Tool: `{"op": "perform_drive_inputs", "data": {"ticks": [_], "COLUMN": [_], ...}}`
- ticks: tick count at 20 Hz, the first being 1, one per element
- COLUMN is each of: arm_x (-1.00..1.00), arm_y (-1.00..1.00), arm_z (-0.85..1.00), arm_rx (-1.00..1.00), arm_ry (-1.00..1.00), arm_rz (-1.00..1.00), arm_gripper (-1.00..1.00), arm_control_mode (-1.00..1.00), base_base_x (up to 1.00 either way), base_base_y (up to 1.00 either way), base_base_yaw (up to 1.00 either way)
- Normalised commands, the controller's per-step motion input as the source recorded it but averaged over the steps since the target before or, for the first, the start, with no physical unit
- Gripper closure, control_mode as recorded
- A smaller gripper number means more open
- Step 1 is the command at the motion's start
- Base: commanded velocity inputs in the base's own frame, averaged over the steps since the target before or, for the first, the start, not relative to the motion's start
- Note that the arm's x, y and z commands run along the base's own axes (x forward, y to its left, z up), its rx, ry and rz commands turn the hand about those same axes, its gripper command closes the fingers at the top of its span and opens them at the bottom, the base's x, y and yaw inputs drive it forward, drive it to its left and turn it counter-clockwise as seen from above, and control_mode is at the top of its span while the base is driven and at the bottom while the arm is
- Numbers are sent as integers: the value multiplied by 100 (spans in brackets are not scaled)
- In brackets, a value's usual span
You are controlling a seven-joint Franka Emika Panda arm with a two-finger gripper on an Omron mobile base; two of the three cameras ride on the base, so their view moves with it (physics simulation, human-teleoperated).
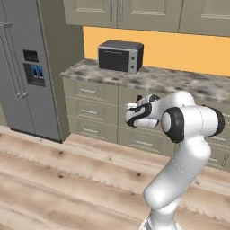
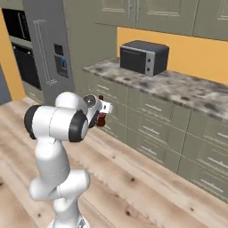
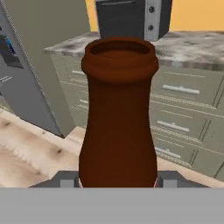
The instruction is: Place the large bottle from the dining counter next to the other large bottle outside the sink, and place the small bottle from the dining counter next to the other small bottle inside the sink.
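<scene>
**Brown bottle carried in the claw, out over the wooden floor**

From where I stand, the white arm is folded up in front of the run of sage-green drawers, its hand held out level at about the height of the upper drawers. The claw [image 3: 118,180] is pinching the large bottle [image 3: 118,113], one dark finger on each side of the brown glass around its middle. Looking along the hand, the bottle's slim neck and open round mouth point up, and the body blocks most of what lies behind it. From the right side a short piece of the same bottle [image 2: 101,116] pokes out beyond the wrist, dark brown with a touch of red; from the left side only a small reddish-brown bit of it [image 1: 139,97] peeks above the hand. I cannot make out the label clearly.

The bottle hangs in the air, touching nothing but the fingers, above the plank floor [image 1: 54,179] and short of the drawer fronts [image 2: 151,129].

Behind it runs a mottled grey-brown stone surface [image 1: 166,81] on the green cabinets, against an orange wall. A dark toaster oven [image 1: 120,55] with a silver edge sits on that surface, well apart from the bottle. A tall grey refrigerator [image 1: 27,67] stands at the left end of the cabinets.
</scene>
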Motion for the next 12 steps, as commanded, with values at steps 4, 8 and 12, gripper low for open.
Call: {"op": "perform_drive_inputs", "data": {"ticks": [4,8,12], "arm_x": [0,0,0], "arm_y": [0,0,0], "arm_z": [0,0,0], "arm_rx": [0,0,0], "arm_ry": [0,0,0], "arm_rz": [0,0,0], "arm_gripper": [100,100,100], "arm_control_mode": [100,100,100], "base_base_x": [100,100,100], "base_base_y": [100,100,100], "base_base_yaw": [33,37,36]}}
